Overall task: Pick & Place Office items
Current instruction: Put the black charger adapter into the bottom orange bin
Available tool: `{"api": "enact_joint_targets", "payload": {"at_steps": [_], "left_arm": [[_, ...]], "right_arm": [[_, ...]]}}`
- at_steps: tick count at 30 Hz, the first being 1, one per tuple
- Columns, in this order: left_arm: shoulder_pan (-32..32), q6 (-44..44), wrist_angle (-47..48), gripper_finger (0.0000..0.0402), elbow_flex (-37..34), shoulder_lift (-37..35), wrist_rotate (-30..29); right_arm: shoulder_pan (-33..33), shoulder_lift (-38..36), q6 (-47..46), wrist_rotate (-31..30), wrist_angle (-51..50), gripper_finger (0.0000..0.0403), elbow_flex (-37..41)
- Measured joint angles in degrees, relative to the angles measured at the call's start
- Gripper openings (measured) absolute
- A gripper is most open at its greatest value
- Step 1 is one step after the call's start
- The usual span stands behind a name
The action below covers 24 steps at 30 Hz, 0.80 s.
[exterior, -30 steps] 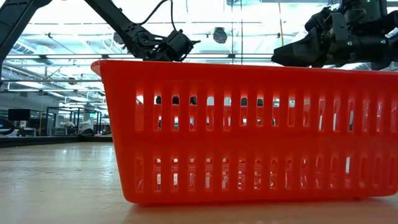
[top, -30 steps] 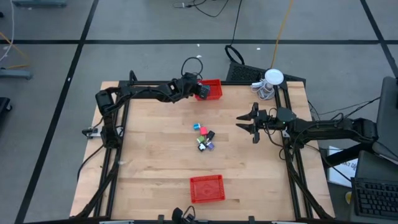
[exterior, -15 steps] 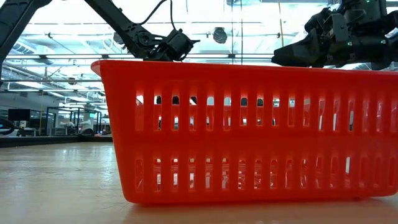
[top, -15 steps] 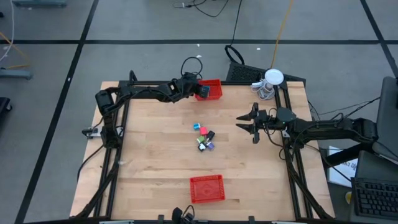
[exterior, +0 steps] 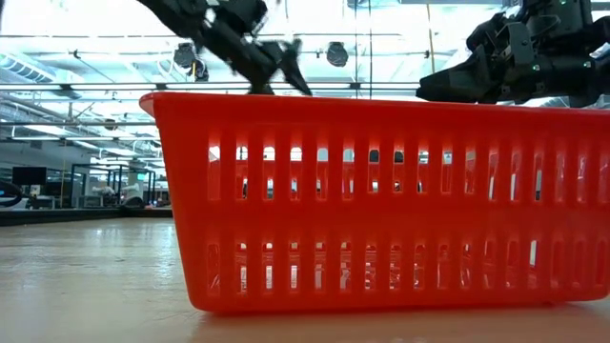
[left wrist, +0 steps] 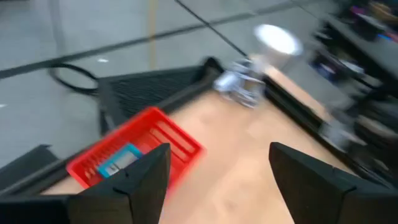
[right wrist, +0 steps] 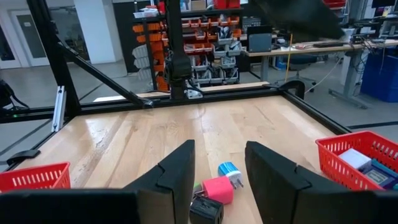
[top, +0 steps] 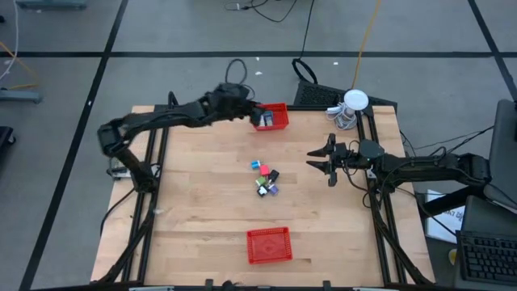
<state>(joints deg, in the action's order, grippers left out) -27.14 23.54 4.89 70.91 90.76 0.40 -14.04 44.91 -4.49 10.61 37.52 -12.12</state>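
Several small office items (top: pixel 265 178) lie loose in a cluster on the wooden table's middle; the right wrist view shows a pink one (right wrist: pixel 217 190) and a blue one (right wrist: pixel 231 172). My left gripper (top: pixel 249 113) hovers open at the left side of the far red basket (top: pixel 275 117), with nothing between its fingers (left wrist: pixel 217 163). In that basket lies a blue-and-white item (left wrist: pixel 118 160). My right gripper (top: pixel 312 164) hangs open to the right of the cluster, above the table, pointing at it (right wrist: pixel 219 149).
A second red basket (top: pixel 268 245) stands near the table's front edge and fills the low view (exterior: pixel 381 200). A white round object with a coiled cable (top: pixel 353 103) sits at the far right corner. Black frame rails run along the left and right edges.
My left gripper has opened wide beside the far basket. It has drawn back a little toward the table's left and far edge and turned, while that arm's elbow has swung out to the left. My right arm has kept still.
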Motion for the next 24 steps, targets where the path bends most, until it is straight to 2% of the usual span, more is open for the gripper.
{"api": "enact_joint_targets", "payload": {"at_steps": [3, 10, 13, 16, 19, 24], "left_arm": [[0.15, -1.51, 8.25, 0.0284, 0.02, -6.96, 6.14], [0.68, -7.04, 27.14, 0.0281, -0.06, -20.57, 13.97], [5.41, -11.48, 26.27, 0.0276, -2.72, -26.14, 13.48], [13.26, -17.02, 19.11, 0.0274, -8.33, -31.50, 13.55], [21.70, -19.46, 11.09, 0.0279, -16.09, -36.79, 9.07], [32.64, -20.59, 8.33, 0.0286, -28.31, -44.81, -4.24]], "right_arm": [[0.00, 0.02, 0.00, 0.00, -0.11, 0.0130, 0.00], [0.00, 0.02, 0.00, 0.00, -0.11, 0.0130, 0.00], [0.00, 0.00, 0.00, 0.00, -0.11, 0.0130, 0.00], [0.00, 0.02, -0.01, 0.00, -0.11, 0.0130, 0.00], [0.00, 0.02, -0.14, 0.00, -0.11, 0.0130, 0.00], [0.00, 0.02, -0.82, 0.00, -0.58, 0.0130, 0.00]]}}
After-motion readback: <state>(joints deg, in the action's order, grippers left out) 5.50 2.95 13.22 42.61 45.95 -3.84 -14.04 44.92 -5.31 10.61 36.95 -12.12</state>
